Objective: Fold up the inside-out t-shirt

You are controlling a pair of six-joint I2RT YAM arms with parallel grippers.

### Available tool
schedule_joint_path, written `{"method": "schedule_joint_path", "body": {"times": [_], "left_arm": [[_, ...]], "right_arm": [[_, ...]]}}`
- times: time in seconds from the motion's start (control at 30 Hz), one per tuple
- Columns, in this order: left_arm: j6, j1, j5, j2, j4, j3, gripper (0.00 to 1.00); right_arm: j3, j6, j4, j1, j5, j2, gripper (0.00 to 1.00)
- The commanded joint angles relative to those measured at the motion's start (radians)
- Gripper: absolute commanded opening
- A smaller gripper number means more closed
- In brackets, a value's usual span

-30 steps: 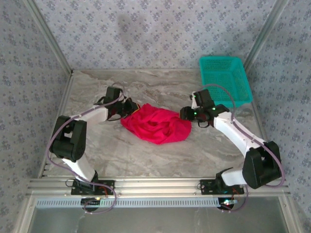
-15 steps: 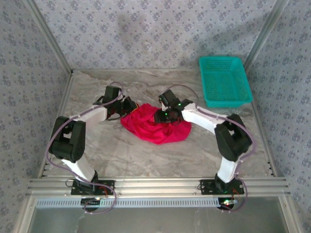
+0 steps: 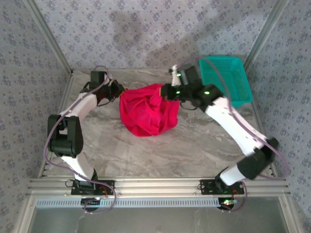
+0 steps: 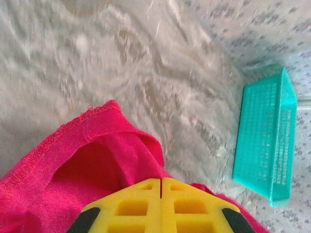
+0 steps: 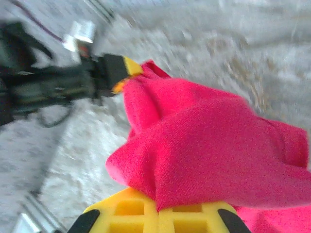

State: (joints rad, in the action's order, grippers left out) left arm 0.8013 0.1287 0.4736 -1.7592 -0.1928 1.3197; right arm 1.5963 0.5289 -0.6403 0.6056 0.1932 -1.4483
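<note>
Soft crimson shirt [image 3: 146,112] is bunched and stretched between both claws, mid-back of the marble-look bench [image 3: 160,155]. Left claw [image 3: 118,90] is pinched shut on the stitched hem, which the left wrist view shows nicely. Right claw [image 3: 166,91] looks clamped on a fold, though its wrist view is blurry. Teal mesh basket [image 3: 228,82] sits back right, with patterned walls around.

No writing, label, brand mark, number or sign is showing legibly in any view. The inside-out t-shirt [image 3: 146,114] is presenting plain red cloth, the teal basket [image 3: 223,80] is showing bare mesh, and the walls [image 3: 155,29] are carrying just a repeating small floral print.
</note>
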Motion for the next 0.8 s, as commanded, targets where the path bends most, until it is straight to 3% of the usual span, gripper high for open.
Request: {"method": "schedule_joint_path", "body": {"times": [0.0, 0.2, 0.4, 0.5, 0.53, 0.63, 0.7, 0.77], "left_arm": [[-0.047, -0.017, 0.002, -0.08, -0.077, 0.104, 0.0], [-0.056, 0.037, 0.012, -0.221, -0.169, 0.358, 0.0], [-0.23, 0.154, -0.133, -0.448, -0.525, 0.821, 0.01], [-0.292, 0.191, -0.25, -0.465, -0.643, 0.889, 0.29], [-0.302, 0.2, -0.271, -0.445, -0.649, 0.858, 0.36], [-0.289, 0.217, -0.284, -0.339, -0.608, 0.676, 0.48], [-0.263, 0.227, -0.271, -0.244, -0.527, 0.492, 0.51], [-0.212, 0.235, -0.243, -0.148, -0.427, 0.302, 0.53]], "right_arm": [[-0.007, 0.033, -0.022, -0.079, 0.095, 0.123, 0.0], [-0.218, 0.085, 0.035, -0.181, 0.158, 0.162, 0.0], [-0.488, 0.116, 0.149, -0.325, 0.153, 0.074, 0.0], [-0.53, 0.128, 0.15, -0.368, 0.154, 0.015, 0.0], [-0.529, 0.121, 0.142, -0.37, 0.157, 0.01, 0.08], [-0.504, 0.073, 0.099, -0.351, 0.096, 0.033, 0.5], [-0.462, 0.048, 0.073, -0.331, 0.035, 0.043, 0.67], [-0.422, 0.009, 0.085, -0.314, 0.026, 0.022, 0.73]]}}
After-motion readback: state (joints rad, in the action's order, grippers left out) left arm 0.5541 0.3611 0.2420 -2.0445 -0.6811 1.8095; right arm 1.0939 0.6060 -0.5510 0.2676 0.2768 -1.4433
